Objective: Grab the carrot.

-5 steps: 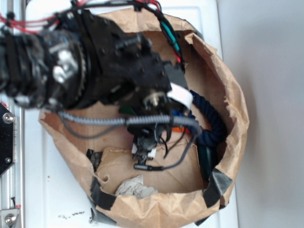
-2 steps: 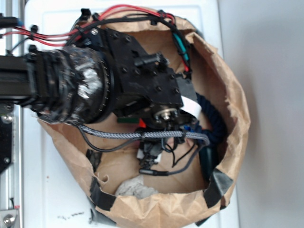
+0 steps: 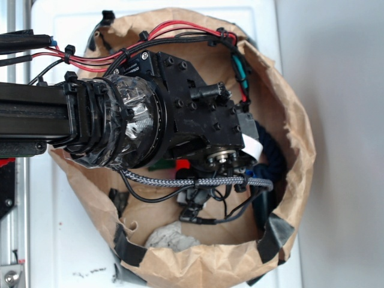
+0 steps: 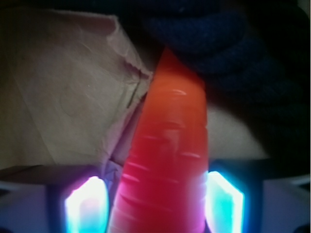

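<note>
- The glossy orange tapered toy carrot (image 4: 165, 155) fills the lower centre of the wrist view, its narrow tip pointing to the top of the frame and reaching the dark navy twisted rope (image 4: 233, 43) at upper right.
- The black gripper (image 4: 154, 201) straddles the carrot: the jaws stand released, one glowing finger pad (image 4: 85, 206) at lower left with a sliver of gap, the other at lower right just beside the carrot's flank.
- In the exterior view the black arm covers the middle of the crumpled brown paper bag (image 3: 288, 108), and only a scrap of orange (image 3: 183, 163) shows under the wrist.
- The step in hand looks like the closing pinch. To do it well, I judge the jaws should close squarely across the thick body, low enough that the slick cone does not squirt forward, and centred so the left pad meets it evenly.
- Keep clear of the rope and the torn paper flap (image 4: 129, 73) at centre left, which could snag.
</note>
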Robot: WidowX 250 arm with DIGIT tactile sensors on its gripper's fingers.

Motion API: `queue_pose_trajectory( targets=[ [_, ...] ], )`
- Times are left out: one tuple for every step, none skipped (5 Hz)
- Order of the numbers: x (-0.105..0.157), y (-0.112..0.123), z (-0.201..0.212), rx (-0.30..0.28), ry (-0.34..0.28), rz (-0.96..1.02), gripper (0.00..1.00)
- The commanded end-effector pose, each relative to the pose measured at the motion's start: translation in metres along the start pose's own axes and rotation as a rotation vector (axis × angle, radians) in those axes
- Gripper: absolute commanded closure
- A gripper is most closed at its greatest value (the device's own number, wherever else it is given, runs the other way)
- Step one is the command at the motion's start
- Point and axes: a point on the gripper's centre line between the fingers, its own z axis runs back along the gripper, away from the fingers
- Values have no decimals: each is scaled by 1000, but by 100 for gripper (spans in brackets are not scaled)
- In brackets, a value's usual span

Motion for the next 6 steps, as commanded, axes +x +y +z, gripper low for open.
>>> queue_pose_trajectory(
  targets=[
    [20,9,19,63,-94,36,100],
    [22,15,44,15,-91,68,100],
    [19,27,80,-69,-50,76,100],
    [6,36,116,-94,-76,111,100],
    [-4,32,146,-2,-107,183,100],
    [-10,24,166,66,-100,204,100]
  ],
)
